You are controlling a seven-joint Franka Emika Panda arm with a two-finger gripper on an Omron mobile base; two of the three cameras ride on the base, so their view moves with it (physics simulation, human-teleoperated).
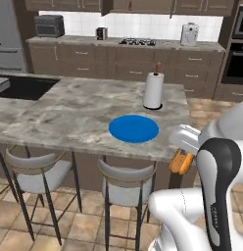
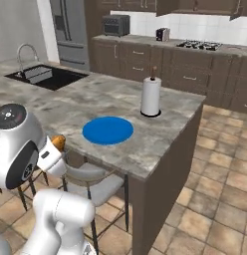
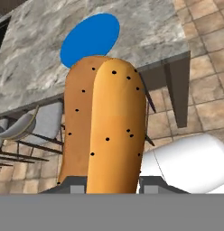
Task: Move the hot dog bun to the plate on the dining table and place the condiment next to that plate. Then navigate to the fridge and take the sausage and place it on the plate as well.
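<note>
The jaws hold the bun [image 3: 105, 131] tight, off the near edge of the counter [image 1: 69, 112], seemingly above its top. The blue plate [image 1: 133, 128] lies bare, beside a paper towel roll [image 1: 153, 90].

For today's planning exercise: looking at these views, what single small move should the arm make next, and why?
Probably carry the hot dog bun forward over the plate: the end effector holds it beside the dining table edge, above the top, and the plate is bare.

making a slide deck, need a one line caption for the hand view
Pincer shut on the bun, short of the blue plate on the table.
</note>
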